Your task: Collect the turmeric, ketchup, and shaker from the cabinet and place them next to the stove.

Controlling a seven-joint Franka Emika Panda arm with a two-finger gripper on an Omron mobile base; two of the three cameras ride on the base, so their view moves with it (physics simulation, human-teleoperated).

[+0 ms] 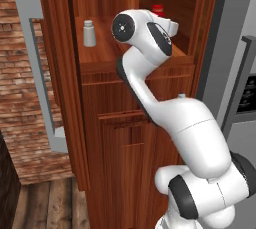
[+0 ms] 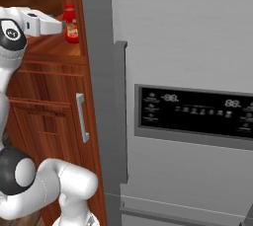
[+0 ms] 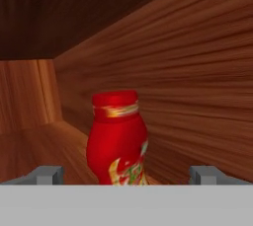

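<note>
Even flat light, soft (rendered), niche dim

A rendered home kitchen, seen from a mobile robot's cameras.

A tall reddish-brown wooden pantry cabinet (image 1: 125, 138) with a long grey bar handle (image 1: 37, 63) stands against a red brick wall (image 1: 15, 98) on a wood-plank floor (image 1: 45, 205); its shelf niche stores a red ketchup bottle (image 3: 118, 138) and a small pale shaker (image 1: 89, 33), while a grey refrigerator (image 2: 188, 47) with a dark dispenser panel (image 2: 195, 109) stands just beside it.
</note>
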